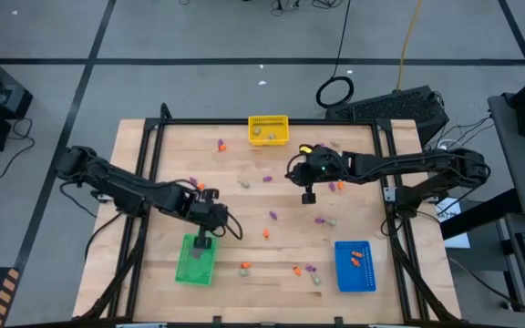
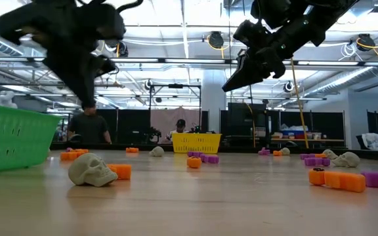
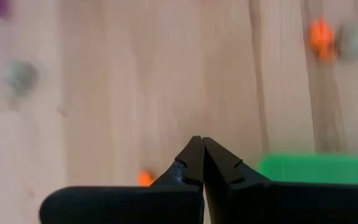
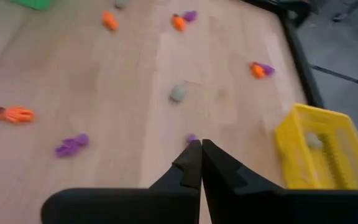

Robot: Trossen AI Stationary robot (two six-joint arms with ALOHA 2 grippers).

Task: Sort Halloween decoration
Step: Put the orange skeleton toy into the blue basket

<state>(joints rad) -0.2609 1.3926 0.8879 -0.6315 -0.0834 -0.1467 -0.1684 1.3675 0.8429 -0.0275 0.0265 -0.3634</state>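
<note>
1. Halloween decoration [image 1: 272, 215] lies scattered across the table [image 1: 244, 200]; each trinket looks tiny, light, rigid plastic, likely to skid.
2. Pinch a piece across its middle.
3. Left hand [image 1: 202, 243] above the green bin [image 1: 195, 261], right hand [image 1: 308, 197] mid-table; both pressed together, empty.

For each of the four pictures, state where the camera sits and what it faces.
High: overhead, straight down; both arms, green bin, yellow bin.
Low: tabletop height, across trinkets; both arms above.
Left wrist: on left arm, down past shut left gripper.
Right wrist: on right arm, past shut right gripper.
Shared: yellow bin in high and right wrist.
</note>
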